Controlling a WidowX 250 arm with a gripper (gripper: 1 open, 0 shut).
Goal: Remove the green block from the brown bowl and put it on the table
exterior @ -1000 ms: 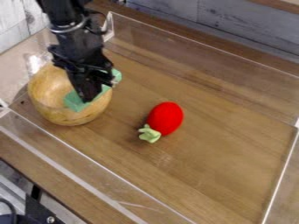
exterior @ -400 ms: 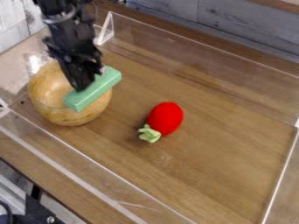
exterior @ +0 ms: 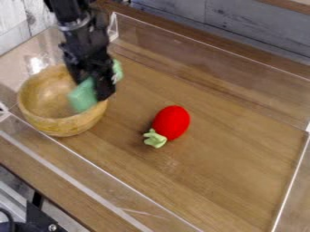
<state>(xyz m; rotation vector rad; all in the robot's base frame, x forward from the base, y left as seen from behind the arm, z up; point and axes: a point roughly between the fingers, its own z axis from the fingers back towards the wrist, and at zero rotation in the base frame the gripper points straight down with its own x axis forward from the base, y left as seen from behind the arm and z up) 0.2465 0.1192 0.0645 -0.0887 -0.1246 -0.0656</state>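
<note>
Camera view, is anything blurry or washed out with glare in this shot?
In the camera view, the hand and the green block at it are smeared by motion blur, so their edges are soft; the brown bowl is slightly soft too. The strawberry toy is sharper. Pale glare streaks the clear acrylic wall and the table shows a mild sheen.

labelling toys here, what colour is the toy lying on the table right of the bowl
Red, with a green stem: the strawberry, plain in the camera view.

Strawberry [exterior: 171, 124] seemingly alone blocks open table [exterior: 242, 136].
</note>
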